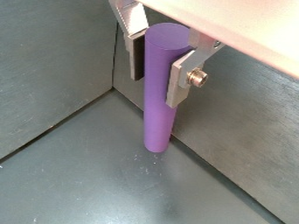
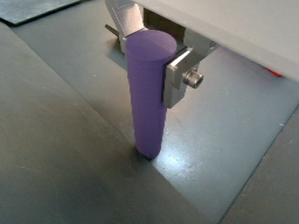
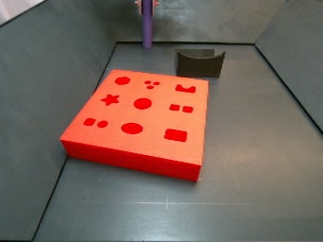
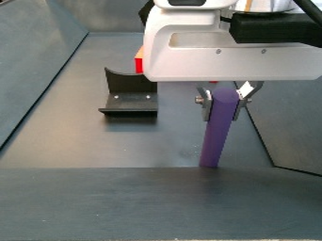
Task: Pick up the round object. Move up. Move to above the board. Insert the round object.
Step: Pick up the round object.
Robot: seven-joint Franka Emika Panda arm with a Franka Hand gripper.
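Purple and matte, the round object [image 1: 159, 87] stands upright as a long smooth cylinder with a flat circular top, its lower end resting on the dark floor [image 1: 93, 184]; you see the same straight shaft in both wrist views [image 2: 147, 92] and in a side view [image 4: 220, 127]. The gripper [image 1: 163, 66] is closing around it near the upper end: a silver plate finger [image 1: 181, 77] is at one side of the shaft, with a small round screw head showing on it, and the opposite dark-padded finger [image 1: 138, 54] sits close to the other side. In a side view the gripper [image 4: 223, 97] hangs under a bulky white housing, and you can make out both plates flanking the peg.

The floor is brushed dark grey metal with a faint sheen, and a bright reflection lies beside the peg's foot [image 2: 187, 162]. Grey walls rise close on two sides of the peg, so you have it standing near a corner of the enclosure.

In a side view the peg [image 3: 147, 24] stands at the far end, well apart from the board [image 3: 139, 118], a flat bright red square block with star, circle, square and oval cut-outs. The fixture [image 3: 199, 62], dark, sits just beyond the board's far edge; its exact shape is hard to tell from there. Bare floor runs along the board's sides.
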